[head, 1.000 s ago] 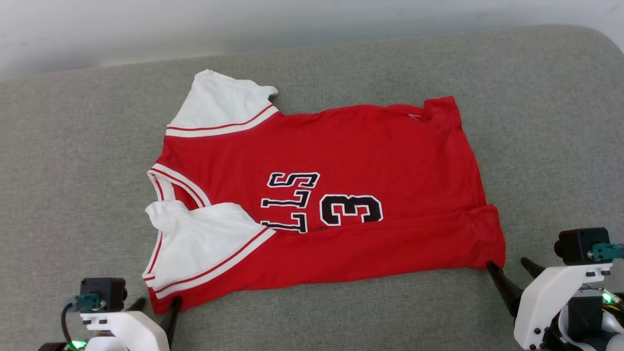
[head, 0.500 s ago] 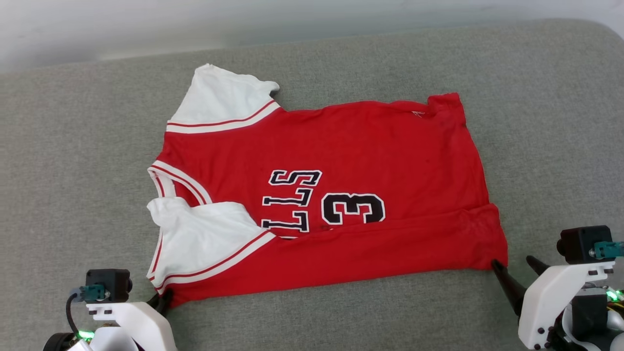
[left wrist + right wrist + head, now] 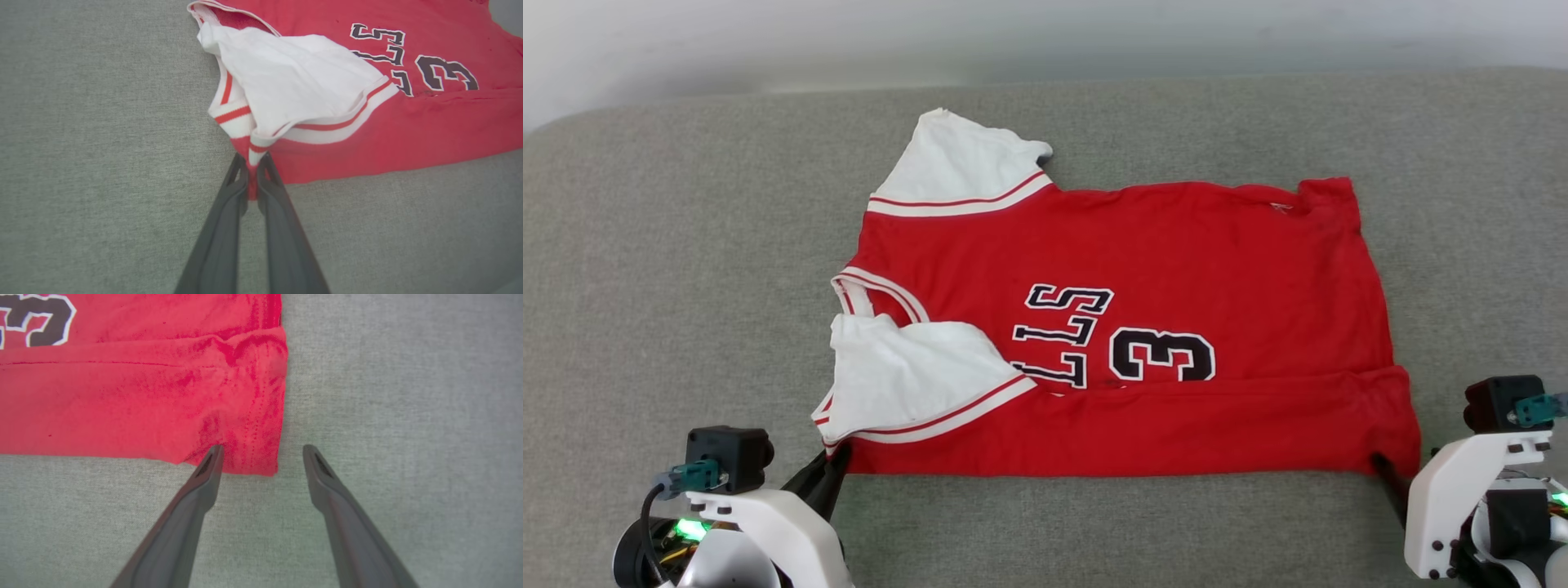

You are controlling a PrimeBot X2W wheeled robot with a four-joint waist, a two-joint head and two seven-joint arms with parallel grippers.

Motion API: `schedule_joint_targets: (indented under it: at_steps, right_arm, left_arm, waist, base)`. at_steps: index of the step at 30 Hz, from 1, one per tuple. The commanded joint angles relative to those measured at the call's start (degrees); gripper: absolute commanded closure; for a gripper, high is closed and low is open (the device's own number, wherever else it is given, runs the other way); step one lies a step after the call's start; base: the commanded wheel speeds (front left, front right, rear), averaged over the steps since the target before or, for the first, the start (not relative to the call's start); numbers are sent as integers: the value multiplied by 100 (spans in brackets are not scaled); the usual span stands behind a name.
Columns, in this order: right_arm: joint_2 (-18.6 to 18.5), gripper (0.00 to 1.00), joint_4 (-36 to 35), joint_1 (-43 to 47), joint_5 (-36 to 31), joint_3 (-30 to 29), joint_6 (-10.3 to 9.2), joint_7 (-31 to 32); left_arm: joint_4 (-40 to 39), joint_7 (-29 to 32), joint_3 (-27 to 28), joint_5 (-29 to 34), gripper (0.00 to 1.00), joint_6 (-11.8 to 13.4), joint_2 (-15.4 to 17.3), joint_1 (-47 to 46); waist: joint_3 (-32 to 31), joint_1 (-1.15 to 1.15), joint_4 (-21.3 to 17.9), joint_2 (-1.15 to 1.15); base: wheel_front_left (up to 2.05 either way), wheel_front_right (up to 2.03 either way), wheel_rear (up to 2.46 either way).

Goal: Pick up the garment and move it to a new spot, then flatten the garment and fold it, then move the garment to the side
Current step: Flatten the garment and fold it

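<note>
The garment, a red jersey with white sleeves and black lettering, lies spread on the grey cushion, collar to the left and hem to the right. Its near edge is folded over onto the front, and one white sleeve lies turned up on it. My left gripper is shut on the garment's near-left corner, with red-and-white trim pinched between the fingers. At the near-right hem corner my right gripper stands open. One fingertip hangs over the cloth, the other over the cushion beside it.
The grey cushion stretches wide on both sides of the jersey and in front of it. A pale wall or floor band runs along the cushion's far edge.
My left gripper has shut on the near-left corner of the jersey. The right gripper has edged up to the hem corner. The head camera has shifted, so the whole picture sits further right.
</note>
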Motion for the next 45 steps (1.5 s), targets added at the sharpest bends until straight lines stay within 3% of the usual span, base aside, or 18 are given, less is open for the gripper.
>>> schedule_joint_targets:
  at_steps: [1,13,14,16,24,36,45]
  right_arm:
    - [67,0,92,-98,-28,-7,-2,35]
    - [187,0,1116,-202,-78,88,-2,164]
    - [180,52,1189,-201,-83,130,-2,169]
    - [173,100,1303,-200,-47,217,-2,171]
    - [-116,100,1120,-182,17,121,-6,62]
    - [-505,100,97,558,341,-74,-6,525]
    - [-467,100,-208,1261,378,-378,-7,789]
  left_arm:
    - [-113,30,-2,38,100,51,31,-49]
    - [-465,245,-130,121,100,128,101,-118]
    - [-445,272,-145,132,100,128,118,-115]
    - [-407,319,-177,130,100,116,126,-114]
    - [-213,356,-213,-1,100,88,126,77]
    - [-202,439,-386,-66,100,169,428,735]
    - [-87,407,-582,-170,100,105,359,1118]
  waist:
    - [70,0,64,0]
    - [378,0,258,0]
    - [387,0,259,0]
    - [385,0,260,0]
    - [47,0,158,0]
    - [-528,0,36,0]
    - [-565,0,20,0]
  base:
    - [0,0,0]
    - [0,0,0]
    - [0,0,0]
    - [0,0,0]
    - [0,0,0]
    - [0,0,0]
    - [0,0,0]
